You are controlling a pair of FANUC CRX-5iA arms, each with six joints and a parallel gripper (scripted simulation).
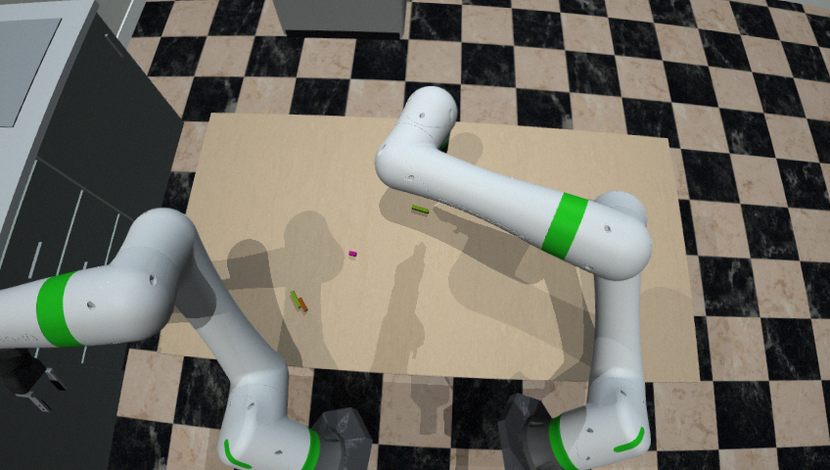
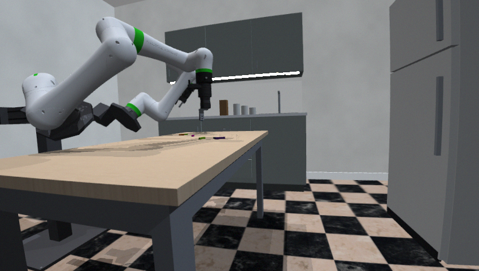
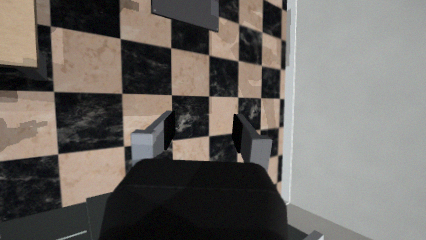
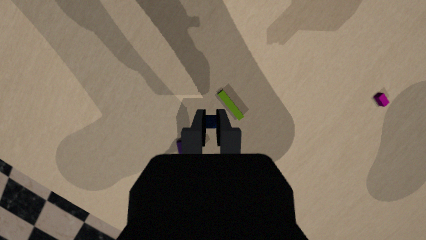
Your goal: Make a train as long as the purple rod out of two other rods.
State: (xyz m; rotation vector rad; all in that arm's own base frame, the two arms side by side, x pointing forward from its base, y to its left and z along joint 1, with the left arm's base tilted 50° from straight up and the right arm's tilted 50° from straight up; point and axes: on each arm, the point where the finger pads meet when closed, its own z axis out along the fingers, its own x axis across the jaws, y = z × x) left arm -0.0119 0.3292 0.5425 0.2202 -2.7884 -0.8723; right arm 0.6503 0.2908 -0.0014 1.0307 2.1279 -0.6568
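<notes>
My right gripper [image 4: 211,120] [image 2: 201,119] is shut on a small blue rod [image 4: 211,122] and holds it above the table. Below, a lime rod [image 1: 420,209] [image 2: 201,138] [image 4: 230,105] lies flat. The purple rod [image 2: 218,138] [image 4: 179,146] lies near it, partly behind the right fingers in the right wrist view and hidden by the arm in the top view. A magenta rod [image 1: 352,254] [image 2: 192,135] [image 4: 381,99] lies apart. A second lime rod [image 1: 296,299] and an orange rod [image 1: 302,305] lie side by side. My left gripper [image 1: 52,394] [image 3: 204,124] is open and empty, off the table.
The right arm [image 1: 494,198] reaches over the wooden table [image 1: 261,151] [image 2: 134,171]. The left arm [image 1: 221,326] crosses the table's left front corner. A kitchen counter [image 2: 231,151] stands beyond the table in the exterior view.
</notes>
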